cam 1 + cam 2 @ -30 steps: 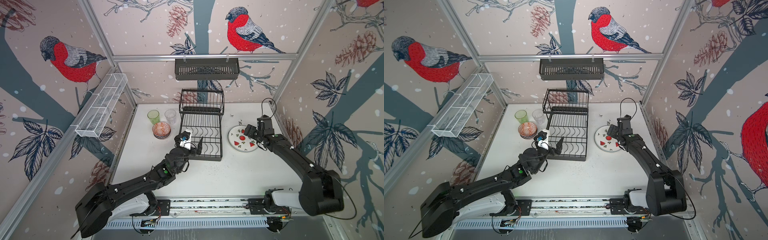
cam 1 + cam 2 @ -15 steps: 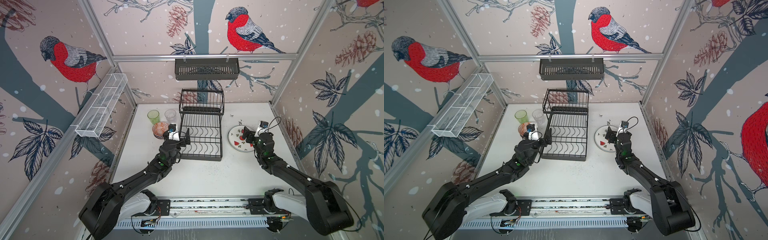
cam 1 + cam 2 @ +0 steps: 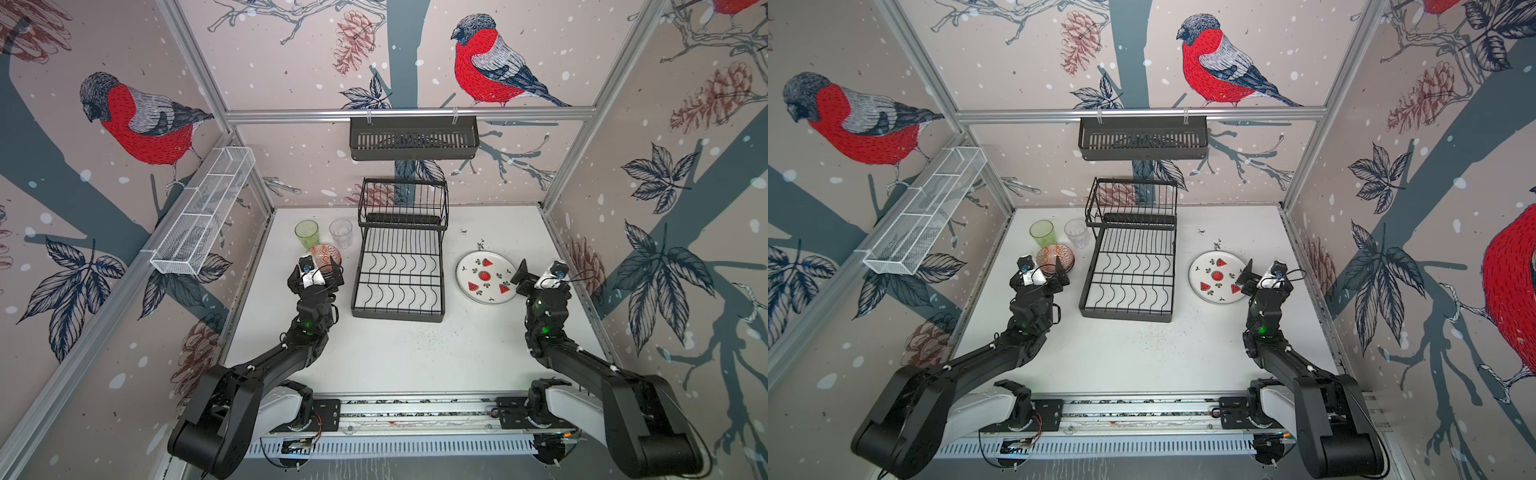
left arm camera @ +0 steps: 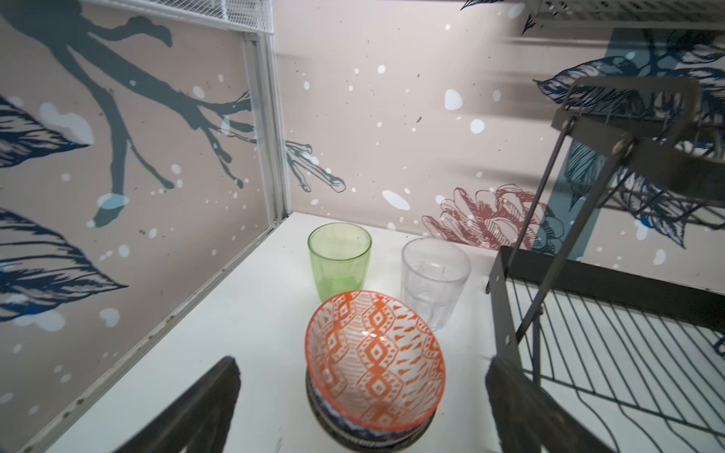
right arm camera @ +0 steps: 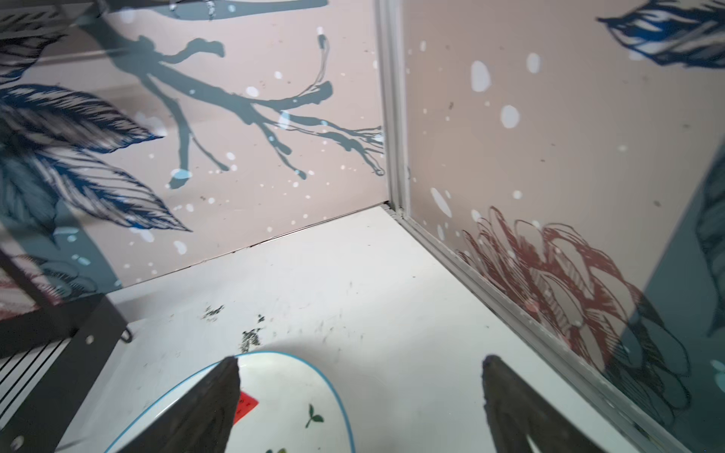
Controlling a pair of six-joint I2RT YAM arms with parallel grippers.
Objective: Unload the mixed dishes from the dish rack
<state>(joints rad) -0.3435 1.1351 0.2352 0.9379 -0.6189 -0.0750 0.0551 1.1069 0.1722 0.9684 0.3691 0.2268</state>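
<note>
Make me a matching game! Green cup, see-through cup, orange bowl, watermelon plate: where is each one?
Things:
1. green cup
2. clear cup
3. orange bowl
4. watermelon plate

Places:
A. on top of a stack of bowls
B. flat on the table, right of the dish rack
C. between another cup and the dish rack
D. leftmost dish of all

Pairs: 1-D, 2-C, 3-A, 4-B
</note>
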